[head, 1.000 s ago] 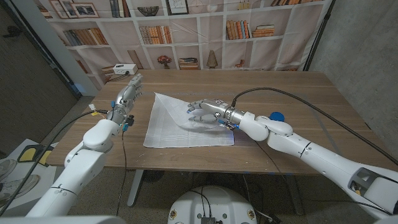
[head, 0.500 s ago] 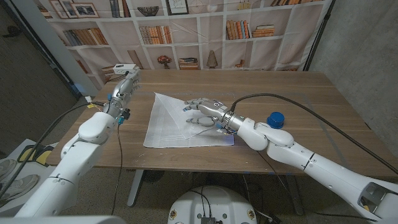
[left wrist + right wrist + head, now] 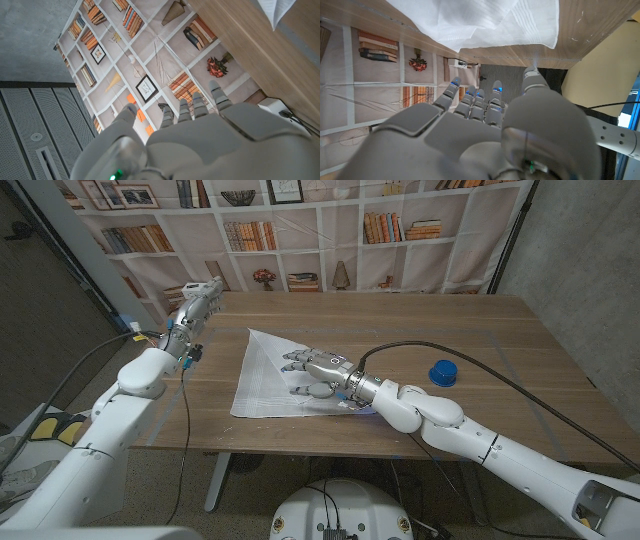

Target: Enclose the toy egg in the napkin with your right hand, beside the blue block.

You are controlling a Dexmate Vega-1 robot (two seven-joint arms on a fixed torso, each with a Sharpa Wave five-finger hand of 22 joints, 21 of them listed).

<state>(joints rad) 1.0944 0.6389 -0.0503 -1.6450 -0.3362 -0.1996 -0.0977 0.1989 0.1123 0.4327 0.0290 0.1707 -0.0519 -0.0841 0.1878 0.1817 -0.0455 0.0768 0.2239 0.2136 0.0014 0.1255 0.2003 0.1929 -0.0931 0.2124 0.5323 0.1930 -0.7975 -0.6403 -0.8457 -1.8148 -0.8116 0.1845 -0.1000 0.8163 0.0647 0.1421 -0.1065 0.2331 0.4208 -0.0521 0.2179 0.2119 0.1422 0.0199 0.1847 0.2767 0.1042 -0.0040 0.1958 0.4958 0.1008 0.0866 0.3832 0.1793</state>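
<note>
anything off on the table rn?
The napkin lies askew, its far corner folded into a peak and the cloth rumpled under the right hand. The blue block sits apart, well to the right. No egg visible.

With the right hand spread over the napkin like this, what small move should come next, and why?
Probably lower the right hand and close its fingers on the napkin, gathering cloth toward the middle. The hand is over the napkin with fingers apart, holding nothing, and one napkin flap is already folded over. The egg itself cannot be seen; the blue block sits well off to the robot's right.
</note>
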